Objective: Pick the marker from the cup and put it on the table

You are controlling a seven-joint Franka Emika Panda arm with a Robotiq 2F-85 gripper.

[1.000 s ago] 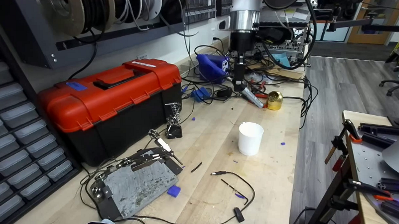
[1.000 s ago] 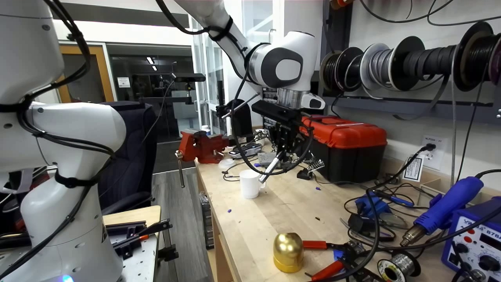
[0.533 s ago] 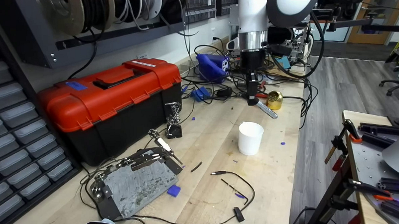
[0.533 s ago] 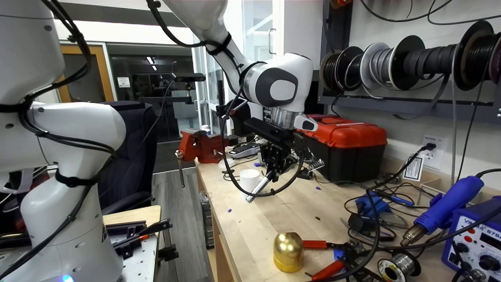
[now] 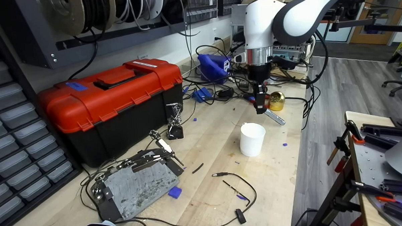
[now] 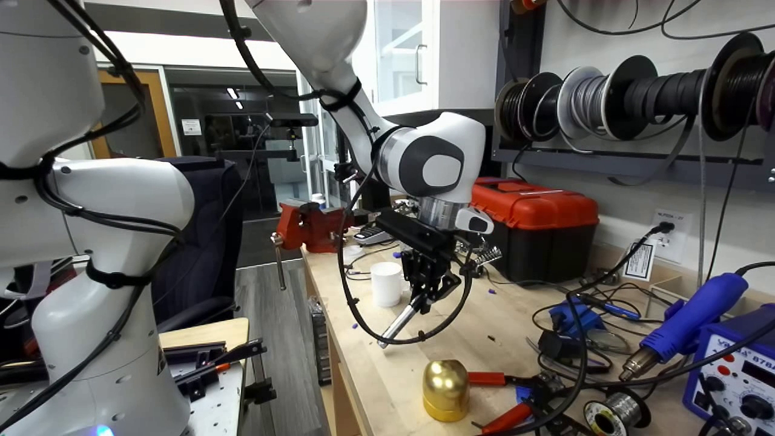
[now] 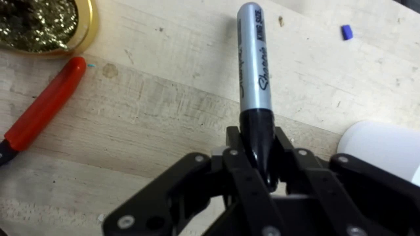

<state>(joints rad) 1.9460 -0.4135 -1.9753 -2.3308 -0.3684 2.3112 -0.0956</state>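
Here, marker (image 7: 255, 88) pinched in gripper (image 7: 257, 137), slanting down.

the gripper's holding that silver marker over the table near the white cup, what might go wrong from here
The marker slants out of the gripper, held by its black cap; let go that way, it might roll across the table. The white cup stands close by, so a sideways swing could knock it. The black cable hanging in a loop might snag.
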